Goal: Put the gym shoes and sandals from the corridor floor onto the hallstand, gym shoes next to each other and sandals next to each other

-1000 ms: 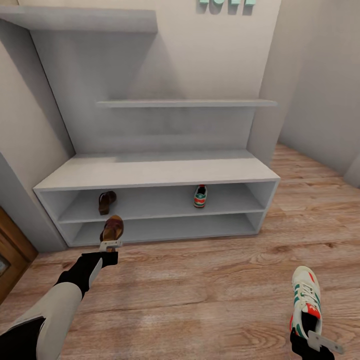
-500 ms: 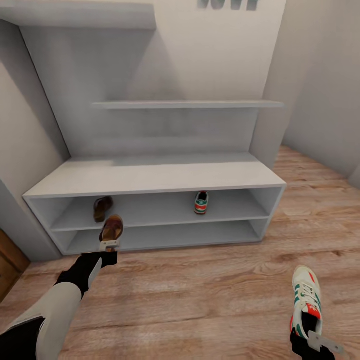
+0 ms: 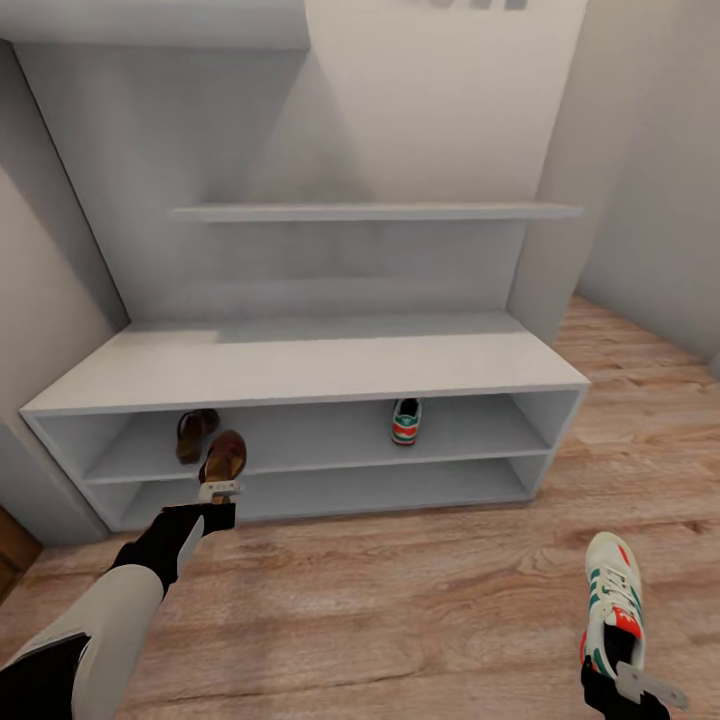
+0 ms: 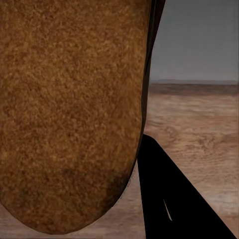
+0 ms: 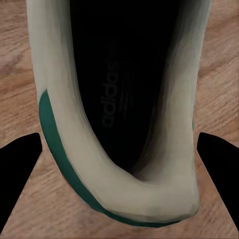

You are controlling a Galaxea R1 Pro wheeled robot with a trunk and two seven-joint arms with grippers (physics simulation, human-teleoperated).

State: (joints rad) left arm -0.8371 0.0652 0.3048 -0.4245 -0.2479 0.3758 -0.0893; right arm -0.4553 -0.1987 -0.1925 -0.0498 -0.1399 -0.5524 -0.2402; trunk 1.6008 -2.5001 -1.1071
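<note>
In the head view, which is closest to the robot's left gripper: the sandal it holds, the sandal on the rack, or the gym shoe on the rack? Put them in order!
From the left gripper:
1. Held sandal, right at the fingertips, in front of the hallstand.
2. Shelved sandal, just behind, upper shelf, left end.
3. Shelved gym shoe, same shelf, far to the right.

Bare hallstand top (upper shelf partly taken)

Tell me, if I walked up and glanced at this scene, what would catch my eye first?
Probably the shoes carried in both grippers: the left gripper holds a brown sandal in front of the grey hallstand, and the right gripper holds a white gym shoe by its heel above the wood floor. Next, the matching sandal and gym shoe sitting far apart on the upper open shelf.
</note>
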